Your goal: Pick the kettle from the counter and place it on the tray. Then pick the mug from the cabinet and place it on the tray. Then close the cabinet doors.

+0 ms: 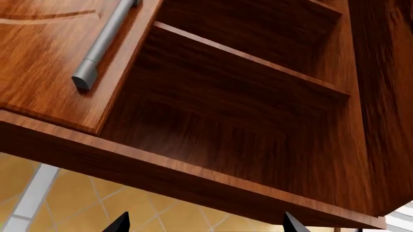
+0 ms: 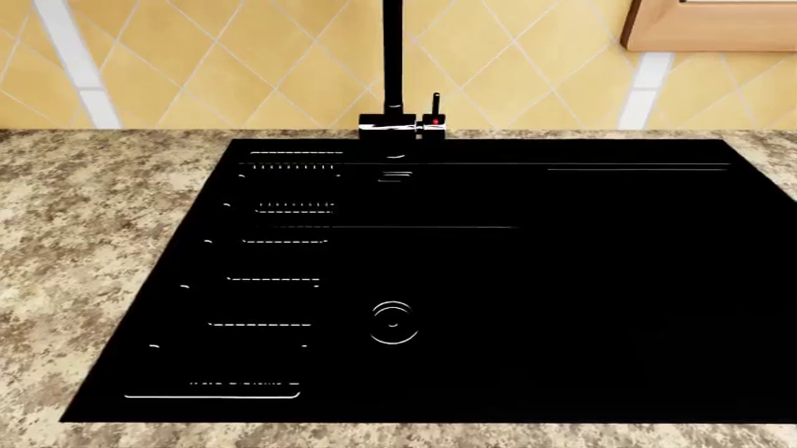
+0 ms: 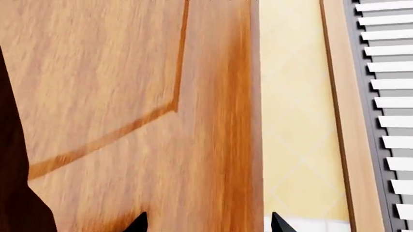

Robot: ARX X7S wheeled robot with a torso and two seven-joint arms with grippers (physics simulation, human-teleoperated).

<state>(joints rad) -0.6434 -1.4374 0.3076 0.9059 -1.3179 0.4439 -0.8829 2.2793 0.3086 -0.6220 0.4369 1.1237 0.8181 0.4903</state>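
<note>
Under the open cabinet [image 1: 245, 121], both pincers spread, empty; its door [image 3: 129, 96] (stiff, hinged) should swing by a push on its edge.

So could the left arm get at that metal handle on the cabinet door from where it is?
Probably yes. In the left wrist view the door handle is in plain sight above the open left gripper, with nothing between them, though how far off it is I cannot tell.

Only black, pointed tips of the left fingers [image 1: 119, 223] and right fingers [image 3: 139, 224] show.
</note>
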